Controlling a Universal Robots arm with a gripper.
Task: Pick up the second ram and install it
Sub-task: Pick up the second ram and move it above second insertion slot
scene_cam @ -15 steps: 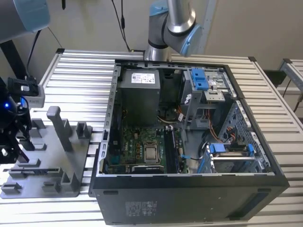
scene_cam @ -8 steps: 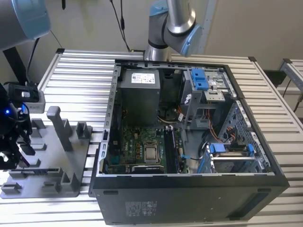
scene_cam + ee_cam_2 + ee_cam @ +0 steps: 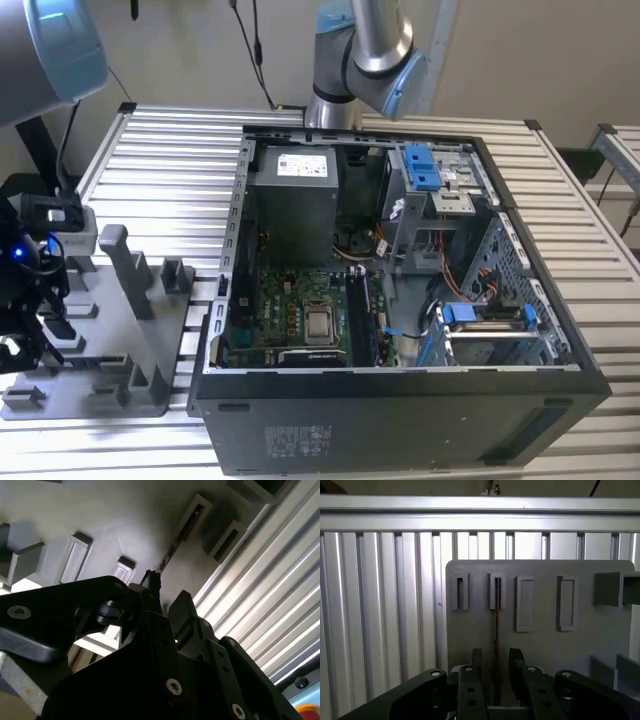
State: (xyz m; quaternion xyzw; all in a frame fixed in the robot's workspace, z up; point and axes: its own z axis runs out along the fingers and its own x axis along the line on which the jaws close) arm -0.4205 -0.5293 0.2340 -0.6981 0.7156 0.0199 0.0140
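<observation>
Dark, thin and edge-on, the second ram (image 3: 497,625) stands seemingly untouched within the parted pincer (image 3: 496,655).

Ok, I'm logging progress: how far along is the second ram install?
Nothing looks finished yet. The thin dark ram stick stands edge-on in a slot of the grey holder plate, with the black end effector open astride it, not gripping. Lifting it and seating it in the green motherboard inside the open black computer case remain.

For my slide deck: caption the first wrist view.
Open gripper straddles the thin dark memory stick standing on edge in the grey slotted holder plate.
</observation>
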